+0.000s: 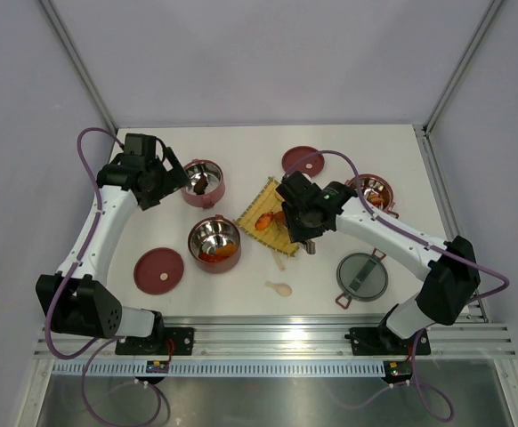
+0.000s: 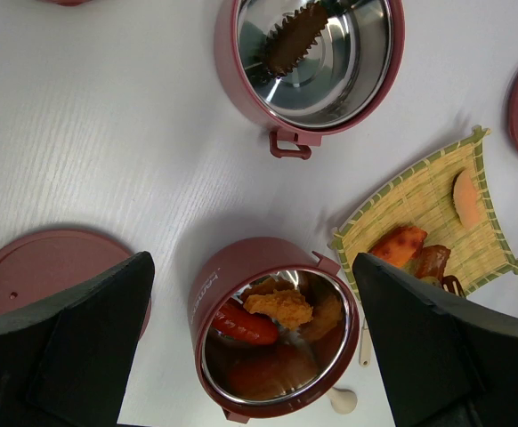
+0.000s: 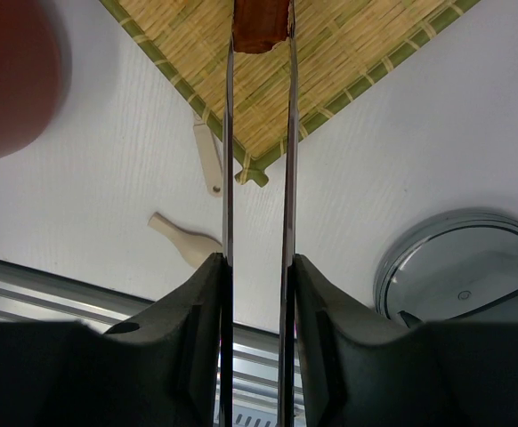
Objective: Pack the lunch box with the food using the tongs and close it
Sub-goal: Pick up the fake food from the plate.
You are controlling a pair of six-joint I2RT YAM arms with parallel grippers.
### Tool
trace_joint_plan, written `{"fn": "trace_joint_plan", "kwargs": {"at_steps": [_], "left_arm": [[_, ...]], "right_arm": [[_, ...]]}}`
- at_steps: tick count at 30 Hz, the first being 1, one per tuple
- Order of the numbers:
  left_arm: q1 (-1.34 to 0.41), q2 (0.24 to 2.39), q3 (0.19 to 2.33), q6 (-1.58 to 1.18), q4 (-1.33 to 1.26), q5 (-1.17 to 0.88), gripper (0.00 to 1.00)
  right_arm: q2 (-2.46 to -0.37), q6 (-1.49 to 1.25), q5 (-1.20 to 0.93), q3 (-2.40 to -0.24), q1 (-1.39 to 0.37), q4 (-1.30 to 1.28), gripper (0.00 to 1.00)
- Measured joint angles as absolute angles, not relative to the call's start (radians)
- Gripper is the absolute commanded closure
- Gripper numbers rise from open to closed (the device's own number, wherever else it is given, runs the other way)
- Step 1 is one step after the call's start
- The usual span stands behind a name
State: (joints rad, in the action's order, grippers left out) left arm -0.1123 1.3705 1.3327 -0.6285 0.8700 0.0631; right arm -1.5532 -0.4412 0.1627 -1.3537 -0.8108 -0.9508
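My right gripper [image 3: 259,267] is shut on the silver tongs [image 3: 228,160]. The tong tips pinch a red-brown food piece [image 3: 261,25] over the yellow woven mat [image 3: 330,62]; I cannot tell whether the piece is lifted off it. More food [image 2: 400,245] lies on the mat [image 2: 428,200], including an orange slice [image 2: 465,197]. A lunch box tier [image 2: 210,294] holds a sausage [image 2: 241,325] and an orange nugget [image 2: 281,307]. My left gripper [image 2: 259,356] hangs open at the left, holding nothing. A second tier [image 2: 241,89] holds a brown ridged piece [image 2: 293,40]. A third tier [image 1: 372,191] stands at the right.
Flat red lids lie at front left [image 1: 159,269] and at the back [image 1: 303,161]. The grey see-through lid [image 1: 361,276] rests at front right. A cream spoon [image 3: 183,245] and a cream stick [image 3: 207,156] lie near the mat's front corner.
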Motion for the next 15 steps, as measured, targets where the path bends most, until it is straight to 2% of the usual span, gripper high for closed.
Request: {"fn": "trace_joint_plan", "kwargs": {"at_steps": [15], "left_arm": [[-0.112,1.37,1.332,-0.628,0.87,0.063,0.01]], "right_arm": [[-1.485,-0.432,0.149,-1.375,-0.813,-0.937,0.67]]}}
